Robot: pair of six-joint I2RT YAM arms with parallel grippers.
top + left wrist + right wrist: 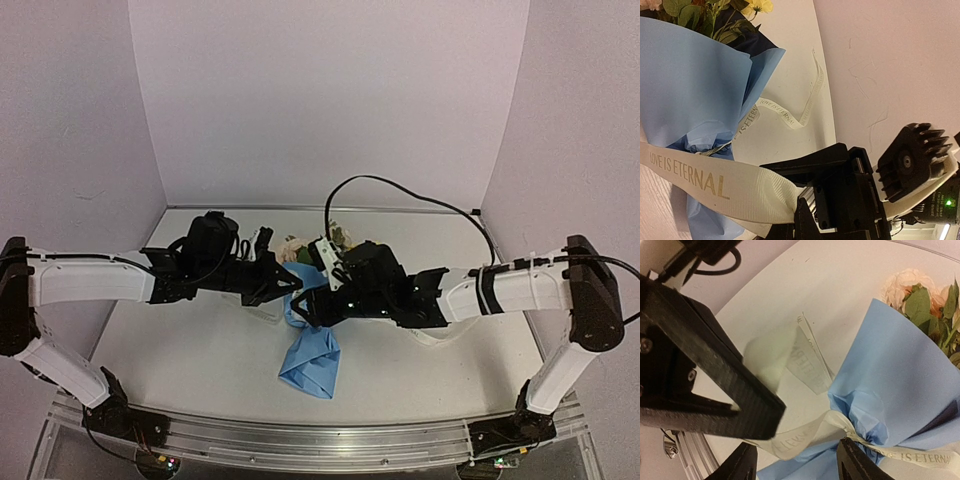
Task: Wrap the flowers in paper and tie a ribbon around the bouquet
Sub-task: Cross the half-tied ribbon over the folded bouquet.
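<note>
Step in hand: tying the ribbon [700, 177] round the waist of the bouquet [310, 362] — the wrapping looks done and the knot, by my judgement, is not yet drawn tight.
Where it lies: on the surface [190, 350], in the middle between the two arms.
Long axis: far to near in the top view, a little slanted. The flowers [912, 285] are at the far end, and the tail of the paper [690, 85] points toward the arm bases.
Ribbon path: it circles the pinched waist of the blue cone. One broad strand leaves the waist leftward, and a loose end lies curled on the surface beyond.
Left side: the left hand [283, 284] is clamped tight on that broad strand, just beside the waist.
Right side: the right hand [797, 465] has its fingers apart at a middling width, one on each side of a strand where it comes off the waist. I can see nothing pinched between them.
Relation that counts: the strands run crosswise to the bouquet's axis. The left hand holds one to the left, and the right hand sits at the waist on the opposite side, nearer the knot.
Next move, as a judgement: the right hand should close on the strand between its fingers and draw rightward against the left — opposed pulls across the axis would cinch the tie.
Risk: the paper is thin, so an uneven pull could slew the bouquet or crumple the cone.
</note>
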